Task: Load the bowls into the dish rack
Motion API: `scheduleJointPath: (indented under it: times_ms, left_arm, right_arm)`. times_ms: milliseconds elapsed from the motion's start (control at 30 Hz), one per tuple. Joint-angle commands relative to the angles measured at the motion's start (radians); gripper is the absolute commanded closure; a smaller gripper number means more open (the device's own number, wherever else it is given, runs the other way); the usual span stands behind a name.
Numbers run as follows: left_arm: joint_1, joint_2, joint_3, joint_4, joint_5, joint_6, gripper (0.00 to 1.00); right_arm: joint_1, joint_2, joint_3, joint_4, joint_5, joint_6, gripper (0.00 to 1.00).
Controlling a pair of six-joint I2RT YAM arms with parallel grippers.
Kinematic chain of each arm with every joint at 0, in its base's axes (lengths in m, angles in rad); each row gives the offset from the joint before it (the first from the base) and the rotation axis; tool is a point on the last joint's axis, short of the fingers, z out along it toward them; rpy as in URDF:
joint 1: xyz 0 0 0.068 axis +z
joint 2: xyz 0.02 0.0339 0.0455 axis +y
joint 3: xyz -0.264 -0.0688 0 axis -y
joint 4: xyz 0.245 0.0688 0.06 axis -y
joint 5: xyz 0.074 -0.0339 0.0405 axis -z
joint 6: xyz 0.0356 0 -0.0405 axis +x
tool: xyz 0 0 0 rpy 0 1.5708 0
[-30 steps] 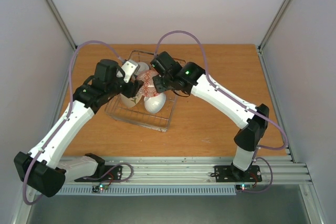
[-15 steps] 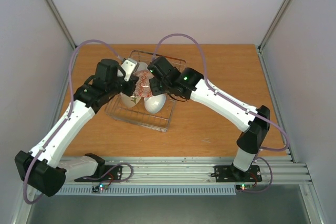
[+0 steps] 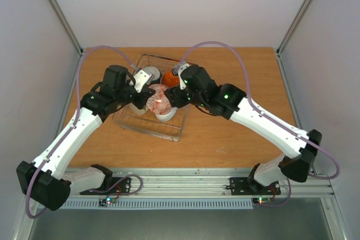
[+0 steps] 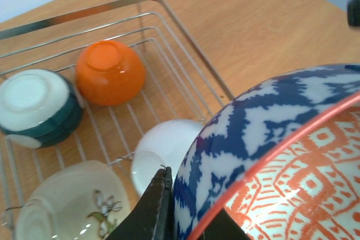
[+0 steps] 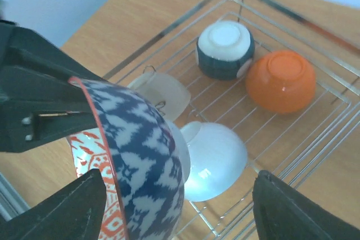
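Blue-patterned bowl [image 4: 270,127] pinched at rim by left gripper [image 4: 179,209] over dish rack [image 4: 185,32]; right gripper [image 5: 180,209] spread, empty. Rim pinch may be lost: white bowl [image 5: 216,158] below struck.

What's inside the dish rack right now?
Four bowls: teal-banded bowl, orange bowl, white bowl, sprig bowl. The blue-patterned bowl, gripped by the left end effector over the dish rack, hides the wires beneath it.
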Motion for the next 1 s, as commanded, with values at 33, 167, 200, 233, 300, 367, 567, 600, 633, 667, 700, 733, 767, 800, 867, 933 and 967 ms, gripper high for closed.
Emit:
scheduleJointPath:
  times_ms: [33, 167, 200, 233, 300, 367, 567, 600, 633, 667, 700, 733, 767, 800, 867, 933, 967]
  left_arm:
    - [0.002, -0.005, 0.0, 0.025, 0.206, 0.025, 1.0]
    - [0.034, -0.003, -0.004, 0.023, 0.358, 0.022, 1.0]
    - [0.052, -0.004, -0.008, 0.03, 0.406, 0.019, 1.0]
    - [0.075, -0.005, -0.015, 0.038, 0.456, 0.011, 0.99]
    - [0.148, -0.003, -0.033, 0.078, 0.558, -0.024, 1.0]
    - [0.207, 0.016, -0.041, 0.098, 0.664, -0.061, 0.99]
    - [0.276, 0.068, -0.048, 0.131, 0.872, -0.121, 1.0]
    - [0.277, 0.073, -0.048, 0.134, 0.907, -0.122, 1.0]
    - [0.278, 0.076, -0.048, 0.134, 0.933, -0.121, 1.0]
    - [0.278, 0.076, -0.049, 0.133, 0.952, -0.118, 1.0]
    - [0.278, 0.075, -0.051, 0.133, 0.964, -0.116, 1.0]
    - [0.278, 0.073, -0.053, 0.133, 0.971, -0.111, 1.0]
    - [0.278, 0.072, -0.055, 0.133, 0.972, -0.107, 1.0]
    - [0.278, 0.071, -0.057, 0.134, 0.969, -0.105, 0.99]
    - [0.278, 0.073, -0.059, 0.135, 0.964, -0.103, 1.0]
    - [0.278, 0.077, -0.059, 0.134, 0.963, -0.102, 1.0]
    - [0.278, 0.079, -0.059, 0.133, 0.963, -0.103, 1.0]
  right_arm:
    - [-0.001, -0.103, -0.094, 0.13, -0.065, -0.096, 0.22]
    - [-0.01, -0.18, -0.195, 0.211, -0.178, -0.094, 0.16]
    - [-0.014, -0.198, -0.22, 0.231, -0.208, -0.088, 0.16]
    - [-0.019, -0.216, -0.244, 0.25, -0.24, -0.081, 0.15]
    - [-0.022, -0.244, -0.294, 0.281, -0.287, -0.061, 0.15]
    - [-0.023, -0.264, -0.324, 0.305, -0.316, -0.04, 0.14]
    - [-0.025, -0.274, -0.352, 0.35, -0.375, -0.02, 0.14]
    - [-0.025, -0.273, -0.354, 0.356, -0.382, -0.019, 0.14]
    - [-0.025, -0.272, -0.355, 0.365, -0.389, -0.019, 0.14]
    - [-0.025, -0.273, -0.357, 0.373, -0.398, -0.018, 0.14]
    - [-0.026, -0.273, -0.359, 0.381, -0.404, -0.017, 0.14]
    - [-0.025, -0.275, -0.361, 0.39, -0.408, -0.015, 0.14]
    - [-0.025, -0.276, -0.362, 0.397, -0.412, -0.014, 0.14]
    - [-0.025, -0.275, -0.362, 0.403, -0.417, -0.013, 0.14]
    - [-0.025, -0.275, -0.361, 0.414, -0.426, -0.013, 0.14]
    - [-0.025, -0.271, -0.36, 0.424, -0.433, -0.013, 0.14]
    - [-0.025, -0.269, -0.36, 0.431, -0.438, -0.012, 0.13]
